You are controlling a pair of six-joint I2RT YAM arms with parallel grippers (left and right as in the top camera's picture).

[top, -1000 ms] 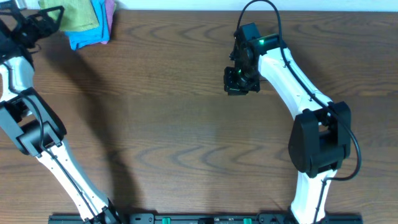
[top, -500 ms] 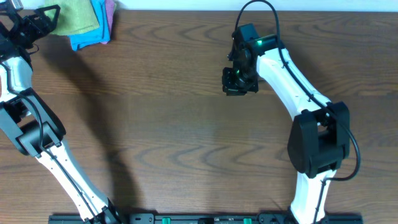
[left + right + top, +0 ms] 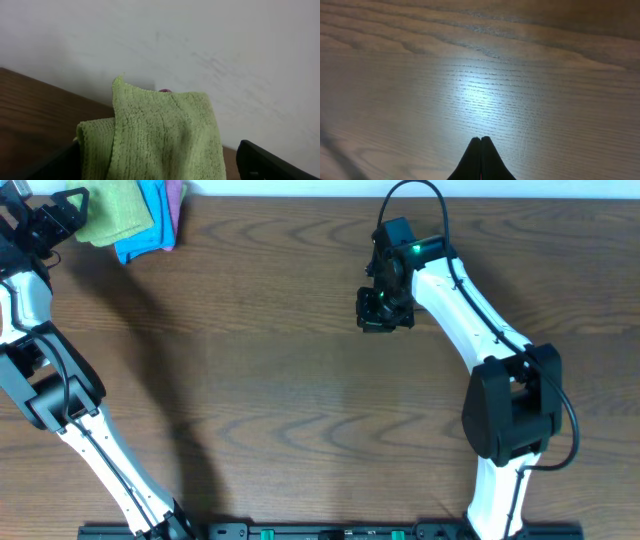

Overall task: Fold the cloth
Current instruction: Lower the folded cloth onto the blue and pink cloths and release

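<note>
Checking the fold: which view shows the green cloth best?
Left wrist: the cloth fills the foreground, its weave and folded edges clear. Overhead shows it small, atop the blue cloth. Right wrist shows only table.

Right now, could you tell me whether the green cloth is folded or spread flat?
Folded. The green cloth shows doubled layers in the left wrist view and lies compact on the blue cloth overhead.

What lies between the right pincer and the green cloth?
In the overhead view, mostly bare table separates the right pincer from the green cloth; only the blue cloth and the pink cloth adjoin it.
</note>
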